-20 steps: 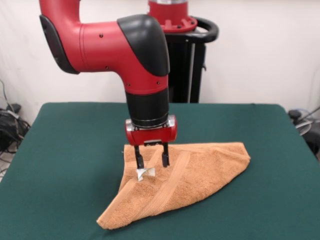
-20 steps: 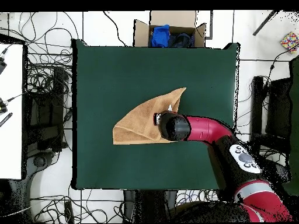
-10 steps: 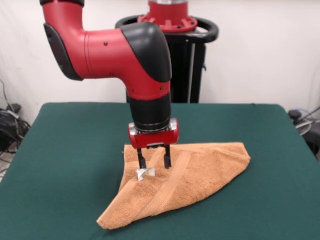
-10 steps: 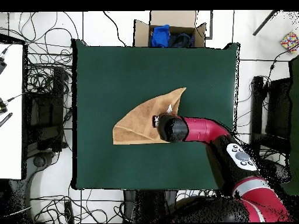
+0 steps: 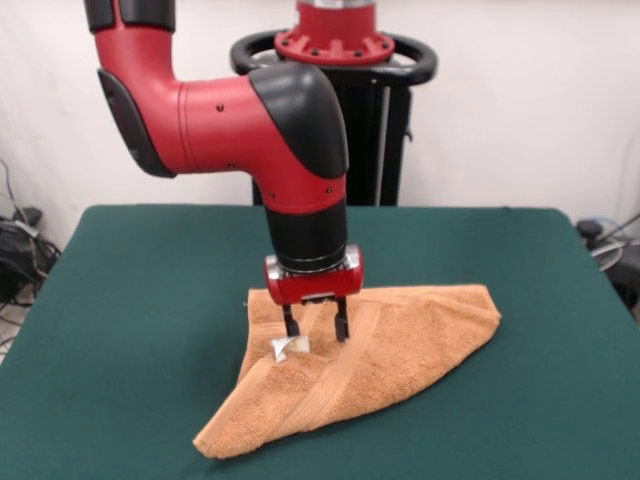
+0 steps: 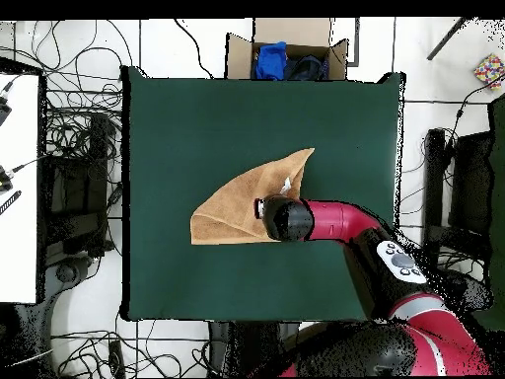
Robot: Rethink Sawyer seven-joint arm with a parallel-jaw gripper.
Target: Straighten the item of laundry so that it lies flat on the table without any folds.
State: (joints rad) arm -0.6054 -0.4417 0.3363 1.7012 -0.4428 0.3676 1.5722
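Observation:
The orange-tan towel [image 5: 400,345] lies folded over into a rough triangle on the dark green table [image 5: 140,300]. A woven band runs diagonally across it, and a small white care tag [image 5: 285,347] shows on its left part. My gripper [image 5: 316,328] is open, with its fingertips down on the towel's left part, just beside the tag. In the overhead view the towel [image 6: 237,202] lies near the table's middle [image 6: 197,118], and my arm covers its right part and hides the gripper.
A cardboard box [image 6: 288,57] with blue and dark things stands past the table's top edge in the overhead view. Cables lie on the floor all round. The robot's pedestal [image 5: 365,110] stands behind the table's far edge.
My gripper has shifted slightly to the right in the front view and come lower onto the towel. The towel has not moved.

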